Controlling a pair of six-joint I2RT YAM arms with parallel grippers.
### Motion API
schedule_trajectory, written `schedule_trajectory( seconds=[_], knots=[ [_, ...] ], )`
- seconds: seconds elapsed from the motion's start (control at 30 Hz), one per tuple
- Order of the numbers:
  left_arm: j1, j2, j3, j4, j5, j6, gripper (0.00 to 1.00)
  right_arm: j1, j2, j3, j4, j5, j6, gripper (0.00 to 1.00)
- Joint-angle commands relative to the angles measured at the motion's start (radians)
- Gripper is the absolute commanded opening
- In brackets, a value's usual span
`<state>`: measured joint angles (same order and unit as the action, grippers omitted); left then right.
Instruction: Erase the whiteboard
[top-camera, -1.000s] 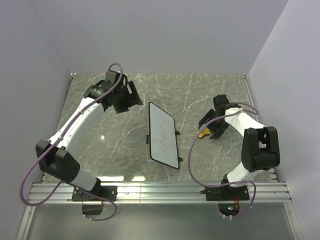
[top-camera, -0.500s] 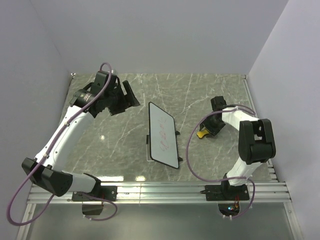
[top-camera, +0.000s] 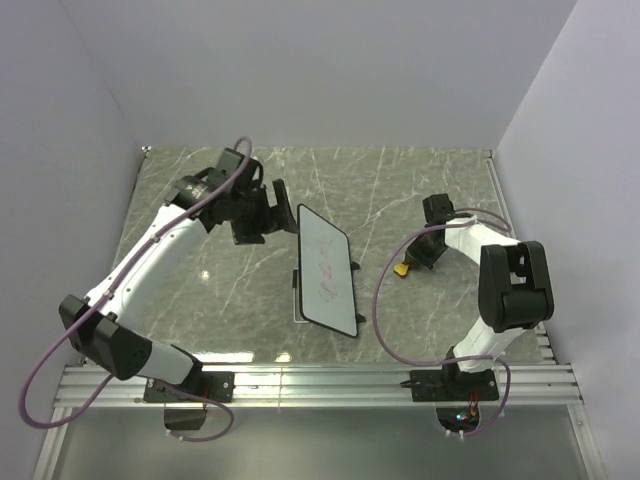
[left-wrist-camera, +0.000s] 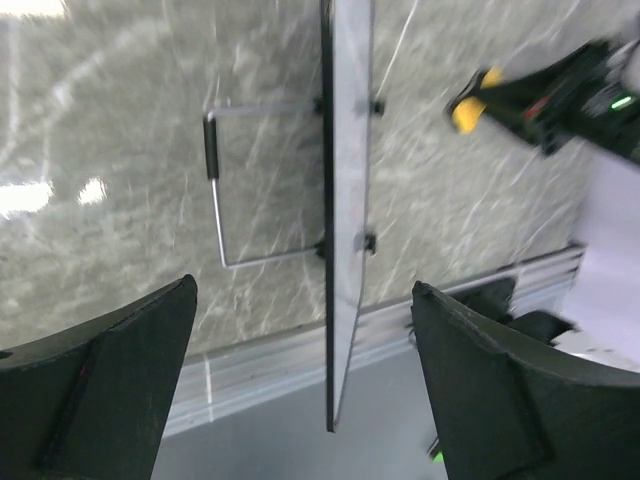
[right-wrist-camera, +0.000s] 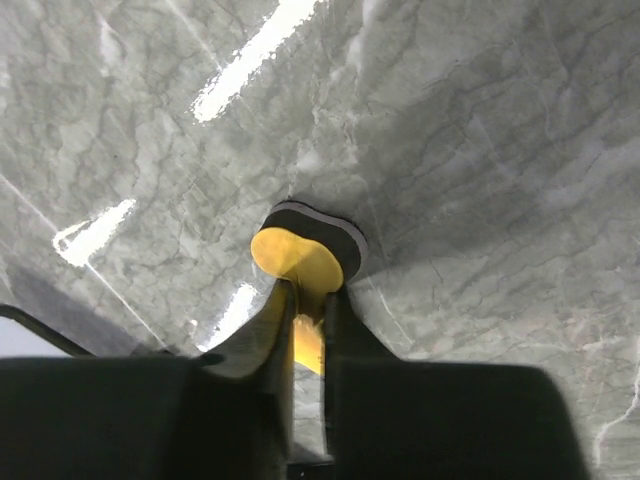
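The whiteboard (top-camera: 327, 270) stands propped in the middle of the marble table, with faint red scribbles on its face. The left wrist view shows the whiteboard (left-wrist-camera: 346, 190) edge-on, its wire stand (left-wrist-camera: 214, 190) to the left. My left gripper (top-camera: 277, 211) hovers open at the board's far end; in its own view the left gripper (left-wrist-camera: 303, 288) has one finger on each side of the edge, apart from it. My right gripper (top-camera: 411, 262) is low on the table to the right, shut on the yellow eraser (top-camera: 402, 268). The eraser (right-wrist-camera: 300, 255) sticks out beyond the right gripper (right-wrist-camera: 308, 295).
An aluminium rail (top-camera: 320, 380) runs along the near table edge by the arm bases. Pale walls close in the table on the left, back and right. A purple cable (top-camera: 385, 310) loops from the right arm over the marble.
The right gripper has closed on the yellow eraser. The left arm swung right to the whiteboard's far end, and its jaws opened wider.
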<state>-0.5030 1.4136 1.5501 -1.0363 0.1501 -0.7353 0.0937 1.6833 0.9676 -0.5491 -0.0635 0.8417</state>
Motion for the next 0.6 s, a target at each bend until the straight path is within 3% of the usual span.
schedule_trajectory(
  seconds=[0.0,0.17,0.4,0.47,0.57],
  knots=[
    [-0.055,0.031,-0.071,0.008,0.043,0.02,0.93,0.0,-0.007,-0.049,-0.032,0.054,-0.033,0.0],
    [-0.114,0.051,-0.168,0.108,0.054,-0.024,0.9,0.001,-0.095,-0.05,-0.029,-0.04,-0.078,0.0],
    [-0.135,0.103,-0.197,0.182,0.042,-0.055,0.39,0.052,-0.22,-0.015,0.011,-0.232,-0.112,0.0],
    [-0.138,0.12,-0.188,0.177,0.026,-0.05,0.32,0.08,-0.246,0.019,0.011,-0.263,-0.113,0.0],
    [-0.147,0.15,-0.174,0.173,0.014,-0.039,0.31,0.121,-0.252,0.068,0.006,-0.32,-0.108,0.0]
  ],
)
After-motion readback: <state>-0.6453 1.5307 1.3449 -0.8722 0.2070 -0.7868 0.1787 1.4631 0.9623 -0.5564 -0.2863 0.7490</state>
